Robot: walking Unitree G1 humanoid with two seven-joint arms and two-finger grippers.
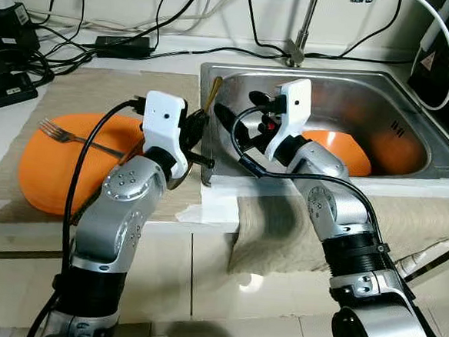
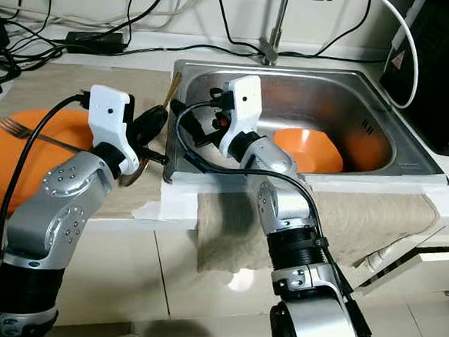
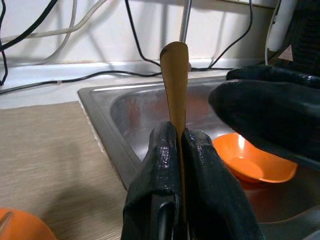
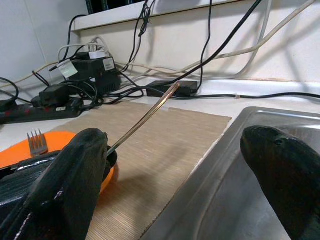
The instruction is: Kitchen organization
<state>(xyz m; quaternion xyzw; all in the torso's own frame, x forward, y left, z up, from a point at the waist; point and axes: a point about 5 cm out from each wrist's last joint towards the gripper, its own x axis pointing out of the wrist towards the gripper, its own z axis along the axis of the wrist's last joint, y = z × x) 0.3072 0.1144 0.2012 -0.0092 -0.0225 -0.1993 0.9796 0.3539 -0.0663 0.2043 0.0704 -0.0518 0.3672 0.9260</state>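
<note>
Two arms are raised over the counter edge in the left eye view. I see the left gripper [image 1: 199, 128] at the sink's [image 1: 379, 168] left rim, fingers pinched on a thin gold utensil handle [image 1: 212, 95] that sticks up and leans toward the back wall. The right gripper [image 1: 239, 119] sits just beside it, over the sink's left end, its fingers spread apart and holding nothing. An orange plate [image 1: 55, 168] lies on the brown mat [image 1: 99, 90] left of the sink, with a fork [image 1: 76, 138] resting across it. An orange bowl [image 1: 341, 150] sits inside the sink, partly behind the right arm. A towel [image 1: 282, 230] hangs over the counter front below the sink.

Right eye view: same layout. The faucet pipe [image 2: 277, 26] rises behind the sink, and black cables [image 2: 102, 44] run along the back of the counter.

Left wrist view: I look along the left gripper's fingers [image 3: 162, 170], pressed together with the gold handle [image 3: 175, 85] clamped between them, standing nearly upright. The bowl [image 3: 252, 160] lies in the basin beyond. One black finger [image 3: 270, 115] of the right gripper crosses close in front.

Right wrist view: the right gripper's two fingers [image 4: 75, 180] stand wide apart. Between them I see the gold handle [image 4: 145, 117] slanting up over the mat [image 4: 165, 135], and the fork tines [image 4: 36, 142] on the plate [image 4: 20, 152]. A power strip [image 4: 37, 111] lies near the wall.
</note>
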